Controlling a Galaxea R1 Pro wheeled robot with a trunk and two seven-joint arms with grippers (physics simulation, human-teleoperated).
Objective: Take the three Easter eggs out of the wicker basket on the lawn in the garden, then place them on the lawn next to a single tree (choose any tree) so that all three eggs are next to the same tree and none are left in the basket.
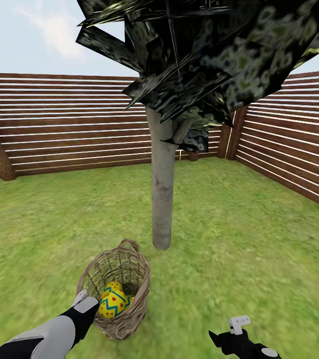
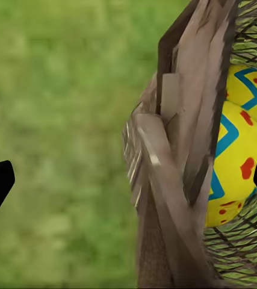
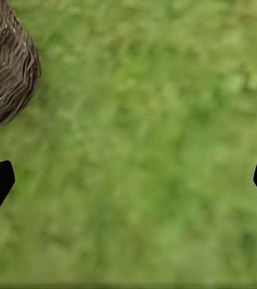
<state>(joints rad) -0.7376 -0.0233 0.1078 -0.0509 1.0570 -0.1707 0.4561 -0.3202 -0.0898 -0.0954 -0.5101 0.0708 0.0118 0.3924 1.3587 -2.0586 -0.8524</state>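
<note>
Wicker basket (image 1: 117, 294) stands on the lawn (image 1: 239, 249), just in front of the pale-trunked tree (image 1: 162, 199), near the trunk base. Easter eggs (image 1: 112, 300) lie inside it; two are clearly visible, yellow with blue zigzags and red marks. A sliver of a possible third is beside them, but I cannot confirm it.

Left pincer (image 1: 82, 300) is at the basket's near rim. In the left wrist view its fingers are spread wide, straddling the woven rim (image 2: 176, 180), with eggs (image 2: 239, 162) beyond the wall. Nothing gripped.

Right pincer (image 1: 238, 324) hangs low over bare grass to the right of the basket, well apart from it. Wrist view shows fingers wide apart and empty, basket (image 3: 8, 66) at the frame corner.

Step in hand, as judged: reaching for the first egg; none are out yet.

Next move calls for lifting the left pincer clear of the rim and bringing it down inside the basket mouth around the top egg. Risk: the rim could catch a finger and tip the basket.
</note>
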